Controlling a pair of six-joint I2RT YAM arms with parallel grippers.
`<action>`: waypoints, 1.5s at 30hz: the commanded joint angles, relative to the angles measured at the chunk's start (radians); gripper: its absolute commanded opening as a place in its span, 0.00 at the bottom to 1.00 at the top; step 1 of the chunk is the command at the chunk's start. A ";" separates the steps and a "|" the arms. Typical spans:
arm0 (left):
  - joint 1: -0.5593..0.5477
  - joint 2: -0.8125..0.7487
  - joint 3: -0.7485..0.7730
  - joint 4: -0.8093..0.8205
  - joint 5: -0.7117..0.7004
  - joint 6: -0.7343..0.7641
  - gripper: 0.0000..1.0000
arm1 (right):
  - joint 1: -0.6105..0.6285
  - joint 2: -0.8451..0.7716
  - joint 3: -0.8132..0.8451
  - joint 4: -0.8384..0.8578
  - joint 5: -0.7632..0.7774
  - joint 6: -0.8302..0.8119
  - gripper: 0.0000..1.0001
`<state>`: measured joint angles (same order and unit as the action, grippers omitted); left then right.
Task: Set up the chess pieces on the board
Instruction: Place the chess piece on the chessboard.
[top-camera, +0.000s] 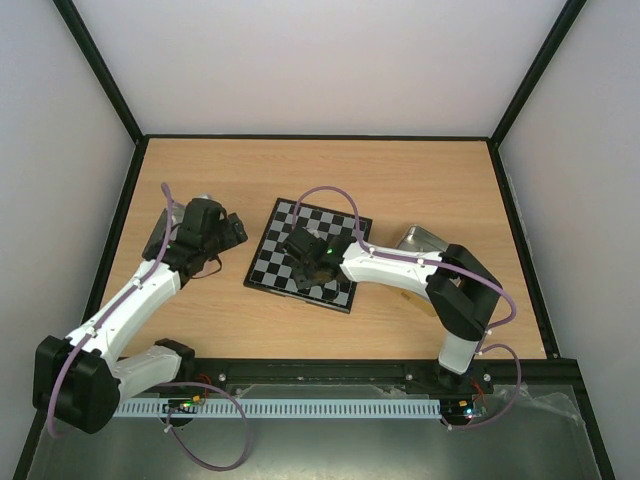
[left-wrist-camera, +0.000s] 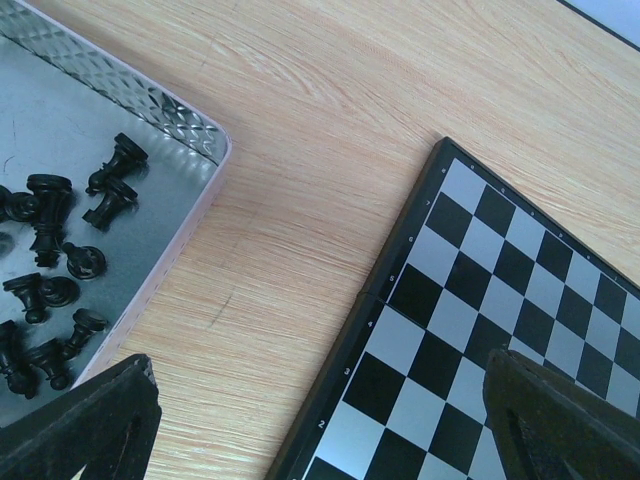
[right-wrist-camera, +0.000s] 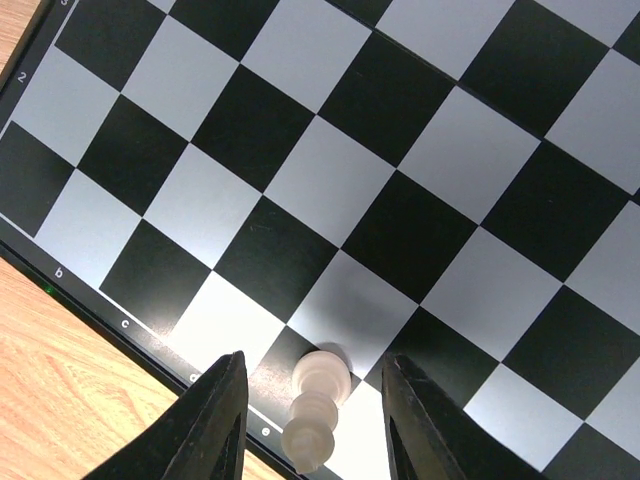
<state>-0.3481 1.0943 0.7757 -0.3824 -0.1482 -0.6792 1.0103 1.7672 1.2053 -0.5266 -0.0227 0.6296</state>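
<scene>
The board (top-camera: 285, 225) lies mid-table, turned slightly. My right gripper (top-camera: 300, 243) hovers low over its near edge, open. In the right wrist view the jaws (right-wrist-camera: 315, 365) stand apart on either side of one cream-white chess piece (right-wrist-camera: 318, 410). The piece stands upright on a black square in the board's (right-wrist-camera: 400, 150) edge row, with a gap to each finger. My left gripper (top-camera: 232, 228) is open and empty. In the left wrist view it (left-wrist-camera: 318, 365) hangs over bare wood, between the board's (left-wrist-camera: 480, 300) left rim and a tin holding several black pieces (left-wrist-camera: 60, 260).
The silvery tin (left-wrist-camera: 190, 120) with the black pieces lies left of the board, mostly under my left arm in the top view. A second metal tin (top-camera: 420, 240) lies right of the board, behind my right arm. Black rails (top-camera: 320, 137) edge the table.
</scene>
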 joint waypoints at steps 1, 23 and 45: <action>0.008 -0.010 0.024 -0.017 -0.026 0.013 0.90 | 0.007 0.013 0.008 -0.009 0.013 0.034 0.36; 0.009 0.012 0.003 -0.013 -0.007 0.014 0.91 | 0.007 0.035 -0.003 0.001 -0.088 0.009 0.17; 0.019 -0.086 0.100 0.035 -0.030 0.128 0.93 | -0.116 -0.307 -0.108 0.087 0.228 0.157 0.37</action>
<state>-0.3351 1.0534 0.8333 -0.3878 -0.1650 -0.6128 0.9630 1.5467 1.1671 -0.4717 0.1009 0.7227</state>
